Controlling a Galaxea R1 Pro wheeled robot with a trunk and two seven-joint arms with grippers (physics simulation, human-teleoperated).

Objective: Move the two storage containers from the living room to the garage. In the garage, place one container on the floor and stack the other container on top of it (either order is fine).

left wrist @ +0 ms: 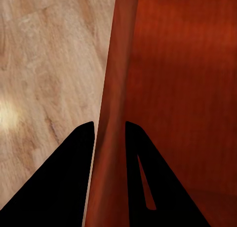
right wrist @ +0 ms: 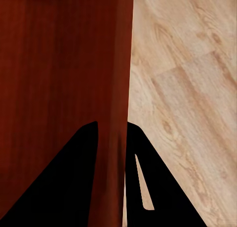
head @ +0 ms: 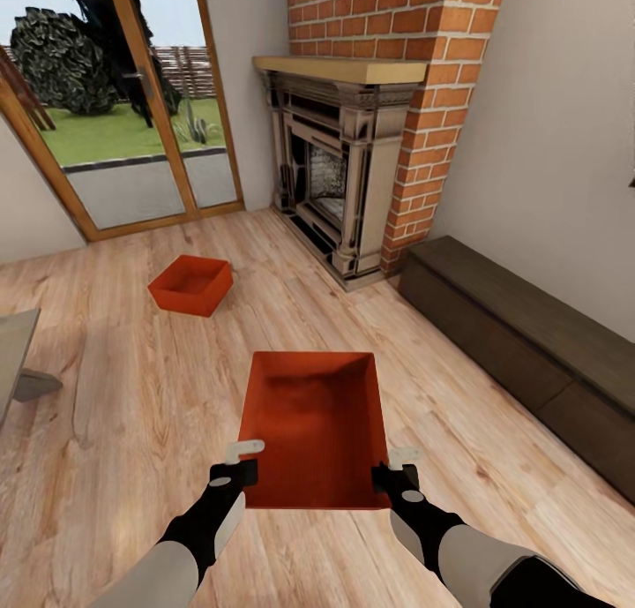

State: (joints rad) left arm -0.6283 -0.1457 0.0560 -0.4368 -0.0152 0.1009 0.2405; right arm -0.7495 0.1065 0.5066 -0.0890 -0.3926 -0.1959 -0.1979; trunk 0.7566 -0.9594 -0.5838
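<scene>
In the head view an orange-red storage container (head: 316,427) hangs in front of me over the living room's wood plank floor (head: 132,414). My left gripper (head: 243,461) is shut on its left wall near the front corner, and my right gripper (head: 397,466) is shut on its right wall. The left wrist view shows that thin wall (left wrist: 112,138) pinched between the dark fingers (left wrist: 74,158). In the right wrist view the opposite wall (right wrist: 112,153) sits between the fingers (right wrist: 79,158). A second storage container (head: 191,284) rests on the floor farther off, to the left, near the glass doors.
A red brick fireplace (head: 353,149) stands ahead. A long low dark bench (head: 529,352) runs along the right wall. Glass doors (head: 115,105) open onto a garden at the far left. A grey furniture edge (head: 13,352) juts in at the left.
</scene>
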